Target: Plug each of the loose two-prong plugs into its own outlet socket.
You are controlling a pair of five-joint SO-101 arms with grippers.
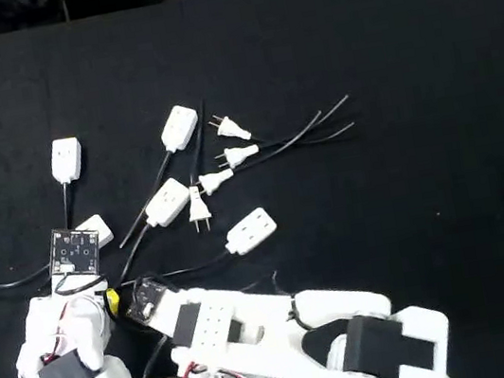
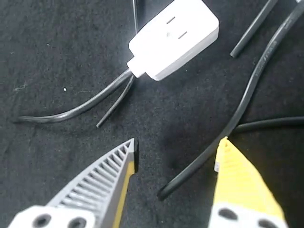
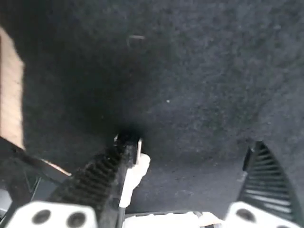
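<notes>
Spread the left gripper point(image 2: 175, 147) wide, empty, astride a black cable point(image 2: 242, 107), just short of a white outlet socket point(image 2: 173, 38), probably to line up a grab. Spread the right gripper point(image 3: 190, 145) wide too, holding nothing, low over black cloth point(image 3: 199, 71). Crouched both arms at the near edge, well apart from most of the loose plugs point(image 1: 231, 130).

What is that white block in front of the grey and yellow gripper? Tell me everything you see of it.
The outlet socket is a white block of smooth, plastic-looking material with rounded edges. Its slotted face points up and nothing is plugged in. One end narrows to a neck where a dark cord leaves. It lies flat on the black cloth, ahead of the open left gripper, which does not touch it.
</notes>
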